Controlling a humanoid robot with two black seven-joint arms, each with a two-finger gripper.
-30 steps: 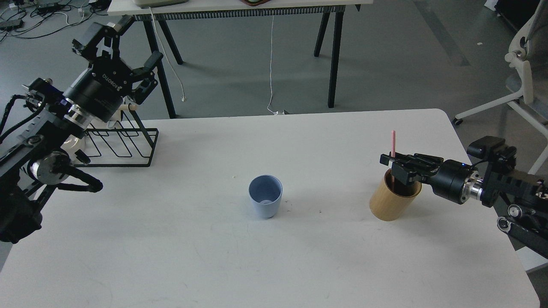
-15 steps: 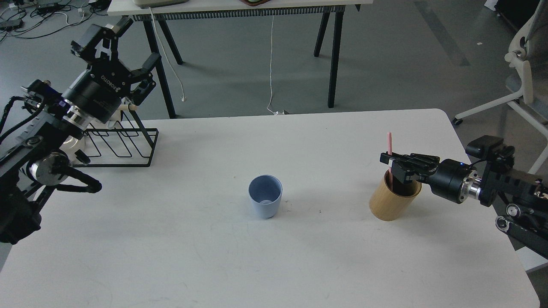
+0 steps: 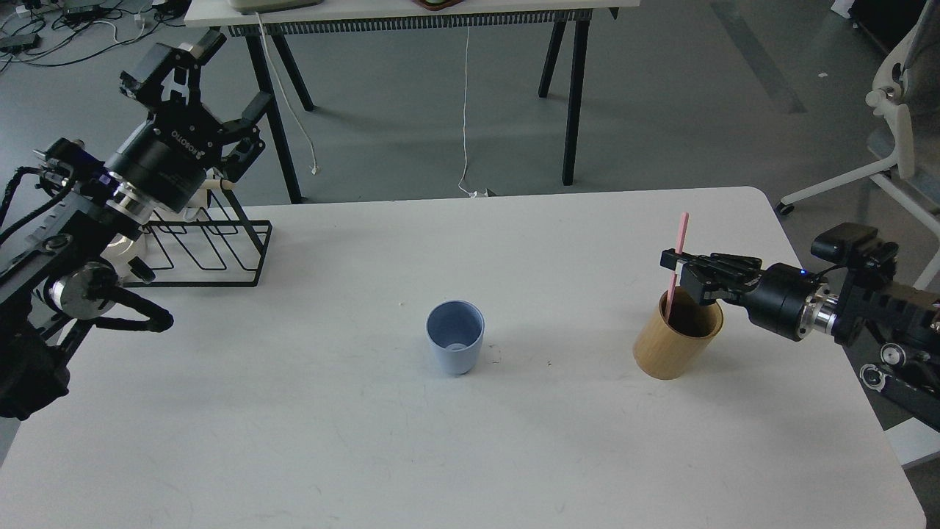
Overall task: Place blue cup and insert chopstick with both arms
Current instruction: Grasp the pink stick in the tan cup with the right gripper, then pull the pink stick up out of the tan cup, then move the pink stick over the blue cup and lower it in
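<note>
- Now my right gripper (image 3: 672,258) pinches the chopstick (image 3: 678,253) above the holder (image 3: 672,345); ready for carrying to the cup (image 3: 455,336)
- left gripper (image 3: 198,88) spread, empty

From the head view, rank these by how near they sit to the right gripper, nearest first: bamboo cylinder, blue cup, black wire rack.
Measured from the right gripper, which is shut on the pink chopstick:
1. Bamboo cylinder, directly under it, at the table's right side.
2. Blue cup, mid-table, to its left.
3. Black wire rack, at the far-left back corner, by the left gripper.
</note>
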